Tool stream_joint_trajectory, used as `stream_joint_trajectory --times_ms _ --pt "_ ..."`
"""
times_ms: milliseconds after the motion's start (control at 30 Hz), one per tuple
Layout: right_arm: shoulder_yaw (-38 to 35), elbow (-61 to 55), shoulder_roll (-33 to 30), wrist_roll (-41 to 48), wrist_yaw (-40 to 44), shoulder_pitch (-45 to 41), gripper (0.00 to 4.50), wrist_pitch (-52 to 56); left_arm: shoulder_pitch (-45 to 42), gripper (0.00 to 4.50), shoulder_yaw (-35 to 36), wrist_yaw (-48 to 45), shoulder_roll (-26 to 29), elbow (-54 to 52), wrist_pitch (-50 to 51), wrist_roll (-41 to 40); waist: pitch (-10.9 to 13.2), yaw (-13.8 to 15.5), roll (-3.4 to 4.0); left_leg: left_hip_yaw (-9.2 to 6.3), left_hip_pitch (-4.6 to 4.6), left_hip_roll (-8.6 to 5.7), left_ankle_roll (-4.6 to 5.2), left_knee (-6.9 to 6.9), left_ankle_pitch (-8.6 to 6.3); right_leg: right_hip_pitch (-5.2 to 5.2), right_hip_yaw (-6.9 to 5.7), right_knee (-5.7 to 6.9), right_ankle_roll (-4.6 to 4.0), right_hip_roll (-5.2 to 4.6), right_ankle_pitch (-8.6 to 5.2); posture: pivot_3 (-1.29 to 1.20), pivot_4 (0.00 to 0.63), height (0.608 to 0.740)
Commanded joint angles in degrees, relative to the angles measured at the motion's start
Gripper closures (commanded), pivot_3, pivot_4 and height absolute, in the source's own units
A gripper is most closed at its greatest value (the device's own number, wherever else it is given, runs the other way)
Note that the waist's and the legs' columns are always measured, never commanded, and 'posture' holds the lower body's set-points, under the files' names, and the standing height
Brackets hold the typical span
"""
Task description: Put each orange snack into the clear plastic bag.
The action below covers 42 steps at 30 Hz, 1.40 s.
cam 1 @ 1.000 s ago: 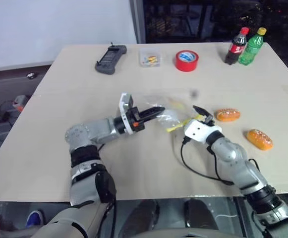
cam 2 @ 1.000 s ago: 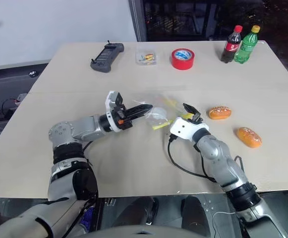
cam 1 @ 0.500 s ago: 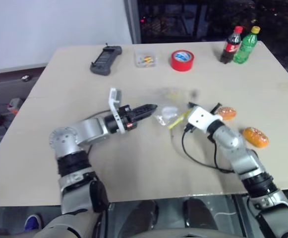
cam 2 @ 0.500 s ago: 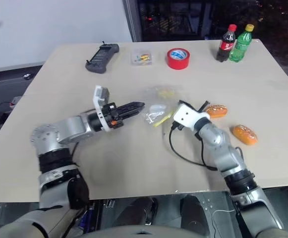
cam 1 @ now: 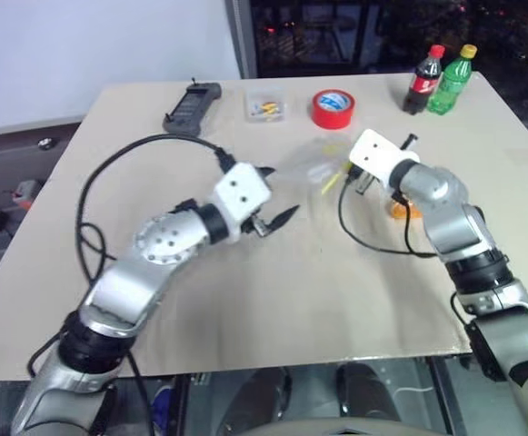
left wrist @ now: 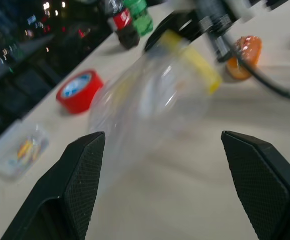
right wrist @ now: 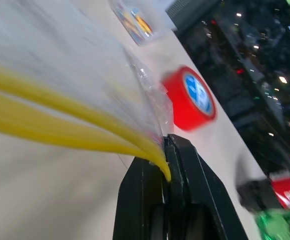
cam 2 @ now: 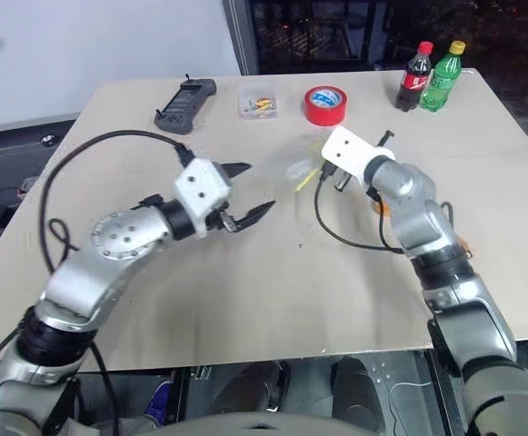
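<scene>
The clear plastic bag (cam 1: 307,165) hangs lifted off the table, held by its yellow seal strip (right wrist: 85,125). My right gripper (cam 1: 346,178) is shut on that strip, and the right wrist view shows both fingers (right wrist: 184,190) pinched tight on it. My left gripper (cam 1: 271,194) is open just short of the bag, touching nothing; its fingers (left wrist: 82,175) stand partway apart with the bag (left wrist: 149,100) ahead between them. One orange snack (cam 1: 400,211) lies on the table behind my right forearm, partly hidden, and the same orange snack (left wrist: 243,56) appears beyond the bag.
A red tape roll (cam 1: 333,107), a small clear box (cam 1: 265,107) and a black handset (cam 1: 191,104) lie along the far side. A cola bottle (cam 1: 420,80) and a green bottle (cam 1: 449,78) stand at the far right. Black cables loop beside both arms.
My left gripper let go of the bag, opened partway, rose a little and turned. My right gripper shut on the yellow strip and lifted the bag up and away. The camera view also shifted.
</scene>
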Motion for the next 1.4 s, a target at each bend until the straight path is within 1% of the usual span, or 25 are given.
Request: stream_joint_trajectory --times_ms 33,133,233,500,600,667,733,767,833,867,1000,1100,1133,1200,1233,1300,1367,1400 --pt "0.6 -1.0 0.4 -0.9 0.8 -1.7 4.5 1.9 -2.0 0.56 -2.8 1.8 -2.2 -0.9 -0.5 7.0 0.0 0.0 0.0 0.0 -0.06 -0.01 0.0 0.0 0.0 -0.07 0.0 0.01 0.0 0.0 0.0 0.0 0.15 0.74" --pt "1.5 -1.1 1.0 -1.5 0.9 -2.3 4.5 2.9 -3.3 0.56 -6.0 2.3 -4.5 0.2 -0.2 11.9 0.0 -0.1 0.0 0.02 -0.14 -0.01 0.0 0.03 0.0 -0.18 0.02 0.08 0.01 0.0 0.0 0.0 0.15 0.74" --pt "2.0 -1.4 1.5 -1.9 0.8 -2.3 4.5 3.4 -4.2 0.56 -6.9 2.6 -6.9 0.7 0.3 15.0 0.0 -0.2 0.0 0.07 -0.2 -0.01 0.0 0.04 0.01 -0.3 0.07 0.16 0.01 0.0 0.01 0.0 0.15 0.74" --pt "1.9 -2.1 2.5 -2.5 0.4 -2.1 4.5 4.4 -4.6 0.56 -8.5 -0.2 -7.7 2.9 -1.7 21.7 0.0 -0.2 0.0 0.11 -0.32 0.0 0.0 0.08 0.01 -0.44 0.09 0.21 0.01 0.02 0.01 0.0 0.15 0.74" --pt "1.9 -2.4 2.7 -2.7 0.3 -2.0 4.5 4.7 -4.7 1.33 -8.5 -0.7 -8.6 4.0 -1.8 23.1 0.0 -0.2 0.0 0.1 -0.46 0.0 0.0 0.14 0.01 -0.57 0.07 0.22 0.01 0.02 0.01 0.0 0.15 0.74" --pt "1.9 -2.8 2.8 -2.8 0.3 -2.0 4.5 5.0 -4.5 2.31 -8.5 -1.2 -8.9 4.7 -2.3 24.0 0.0 -0.3 0.0 0.09 -0.52 0.0 0.0 0.17 0.01 -0.62 0.06 0.24 0.02 0.02 0.01 0.0 0.15 0.74" --pt "1.8 -3.2 2.9 -2.8 0.4 -1.9 4.5 5.3 -4.3 3.08 -8.4 -1.7 -9.2 5.2 -3.1 24.6 0.0 -0.3 0.0 0.09 -0.53 0.0 0.0 0.17 0.01 -0.64 0.06 0.25 0.02 0.03 0.01 0.0 0.15 0.74" --pt "1.8 -3.4 3.0 -2.8 0.4 -1.8 4.5 5.4 -4.3 3.34 -8.2 -1.9 -9.3 5.5 -3.5 24.8 0.0 -0.3 0.0 0.09 -0.53 0.0 0.0 0.17 0.01 -0.64 0.06 0.25 0.02 0.03 0.01 0.0 0.15 0.74" --pt "1.7 -3.7 3.2 -2.7 0.4 -1.6 4.5 5.4 -4.5 4.37 -7.9 -2.0 -9.5 6.4 -4.7 25.4 0.0 -0.3 0.0 0.09 -0.55 0.0 0.0 0.18 0.01 -0.64 0.06 0.24 0.02 0.02 0.01 0.0 0.15 0.74" --pt "1.8 -4.0 3.1 -2.7 0.7 -1.3 4.5 5.3 -4.6 4.44 -7.7 -2.0 -9.1 7.7 -6.3 25.9 0.0 -0.3 0.0 0.09 -0.56 0.0 0.0 0.2 0.01 -0.64 0.06 0.24 0.02 0.02 0.02 0.0 0.15 0.74" --pt "2.7 -5.0 1.8 -3.3 2.1 -0.2 4.5 5.0 -4.5 4.44 -5.0 -2.2 -7.8 11.8 -12.3 25.6 0.0 -0.3 0.0 0.08 -0.55 0.0 0.0 0.2 0.01 -0.64 0.04 0.25 0.02 0.02 0.02 0.0 0.15 0.74" --pt "1.9 -6.1 1.5 -3.2 1.5 1.0 3.56 5.5 -4.0 4.5 -1.5 -1.7 -8.9 15.2 -15.9 22.8 0.0 -0.3 0.0 0.07 -0.58 0.0 0.0 0.23 0.01 -0.65 0.03 0.24 0.02 0.01 0.02 0.0 0.15 0.74" --pt "1.1 -6.8 1.8 -2.8 1.0 1.6 3.2 6.2 -3.9 4.5 -0.1 -3.0 -9.8 17.1 -18.9 19.9 0.0 -0.3 0.0 0.07 -0.57 -0.01 0.0 0.24 0.01 -0.64 0.03 0.24 0.02 0.01 0.02 0.0 0.15 0.74" --pt "-0.3 -8.5 2.5 -1.8 0.3 2.8 2.36 7.8 -3.9 4.5 1.7 -5.3 -11.0 20.2 -24.2 15.7 0.0 -0.2 0.0 0.04 -0.59 0.0 0.0 0.25 0.01 -0.65 0.0 0.25 0.02 0.01 0.02 0.0 0.15 0.74" --pt "-2.0 -11.7 2.2 -0.6 1.3 4.5 1.9 10.3 -4.0 4.5 3.3 -5.5 -11.6 23.4 -28.2 14.1 0.0 -0.2 0.0 0.03 -0.6 0.0 0.0 0.27 0.01 -0.64 -0.02 0.24 0.01 0.0 0.02 0.0 0.15 0.74" --pt "-5.6 -18.4 1.4 1.5 2.5 8.1 1.9 15.3 -4.3 4.5 5.9 -7.4 -12.2 29.2 -35.2 10.8 0.0 -0.1 0.0 0.0 -0.63 -0.01 0.0 0.32 0.01 -0.65 -0.06 0.24 0.01 -0.01 0.02 0.0 0.15 0.74" --pt "-9.0 -24.4 1.3 4.1 3.4 11.2 1.9 20.5 -4.8 4.5 7.5 -9.3 -12.1 33.4 -39.2 8.8 0.0 -0.1 0.0 -0.08 -0.7 -0.02 0.0 0.37 0.01 -0.65 -0.14 0.23 0.01 -0.02 0.02 0.0 0.15 0.74" --pt "-10.8 -26.9 1.9 5.8 3.6 12.4 2.19 23.2 -5.1 4.5 8.0 -10.9 -11.8 35.1 -41.1 7.9 0.0 -0.1 0.0 -0.09 -0.72 -0.03 0.0 0.38 0.01 -0.65 -0.15 0.24 0.01 -0.05 0.03 0.0 0.15 0.74"
